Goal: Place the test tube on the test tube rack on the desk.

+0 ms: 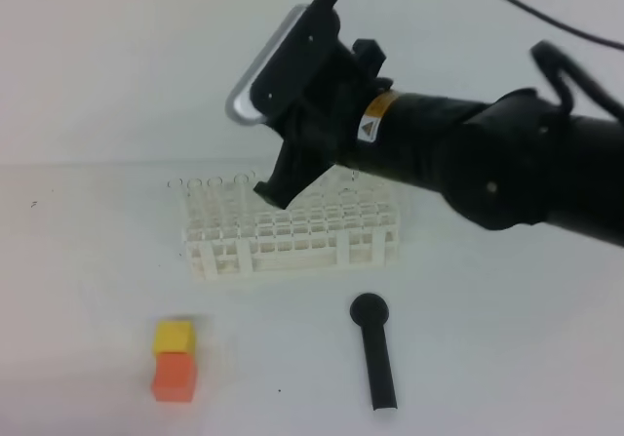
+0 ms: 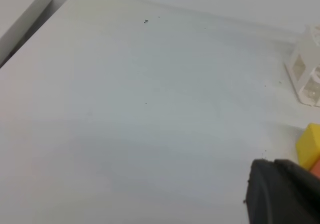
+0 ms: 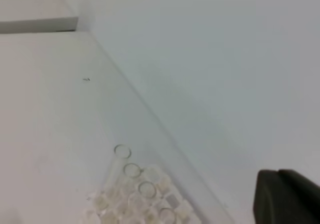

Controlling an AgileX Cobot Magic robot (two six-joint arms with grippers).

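Rack (image 1: pixel 292 236), a white lattice, sits at the centre of the exterior high view on the white desk (image 1: pixel 507 358). Clear test tubes (image 1: pixel 210 197) stand in its back left rows; their round rims show at the bottom of the right wrist view. The right gripper (image 1: pixel 278 194) hangs over the rack's back edge, left of centre, jaws pressed together; whether a tube is pinched cannot be told. The left gripper (image 2: pixel 280 194) shows only as a dark shape at the lower right of its wrist view, jaws closed. A yellow block (image 1: pixel 174 336) sits against an orange block (image 1: pixel 175 376) at the lower left. A black round-headed stick (image 1: pixel 375 353) lies below the rack.
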